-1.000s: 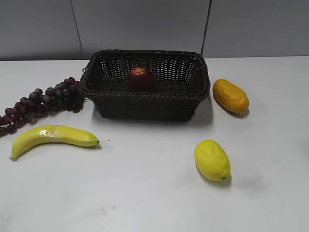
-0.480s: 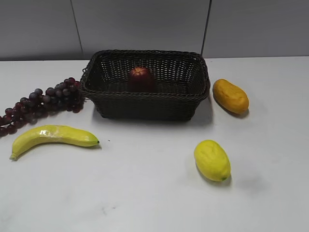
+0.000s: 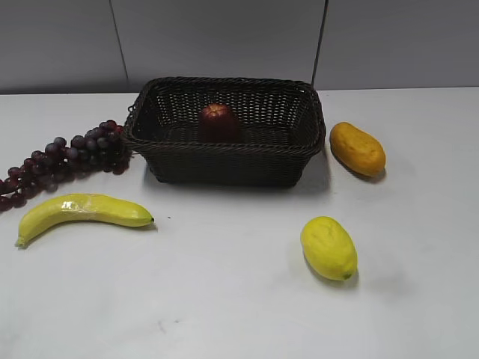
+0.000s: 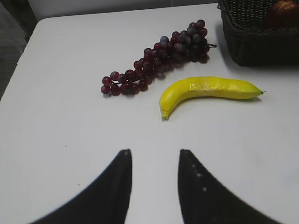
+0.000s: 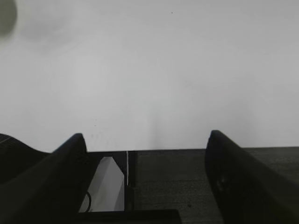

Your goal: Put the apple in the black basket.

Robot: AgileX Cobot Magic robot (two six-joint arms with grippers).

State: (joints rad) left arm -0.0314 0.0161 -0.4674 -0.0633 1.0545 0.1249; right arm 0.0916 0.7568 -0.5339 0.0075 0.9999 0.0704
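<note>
- Exterior view: we are seeing one dark red, glossy apple (image 3: 218, 121) sitting inside the one large woven black wicker basket (image 3: 224, 161), left of its middle and toward the back wall. The roundish apple is showing no long axis; its lighter top is facing up. The basket's long axis is running left to right. On the white table (image 3: 224, 299) are lying one dark purple grape bunch (image 3: 63, 158), one yellow banana (image 3: 81, 210), one yellow lemon (image 3: 328, 247) and one orange-yellow oval fruit (image 3: 357, 148). Neither arm is appearing here.
- Left wrist view: we are seeing the left gripper (image 4: 153, 156), its black fingers parted and empty, hanging above bare table. Only grapes, banana, a basket corner and a sliver of apple are showing.
- Right wrist view: the right gripper (image 5: 147, 140) is standing wide apart, holding nothing, over the table edge; only part of the lemon is showing, at the top left corner.
</note>
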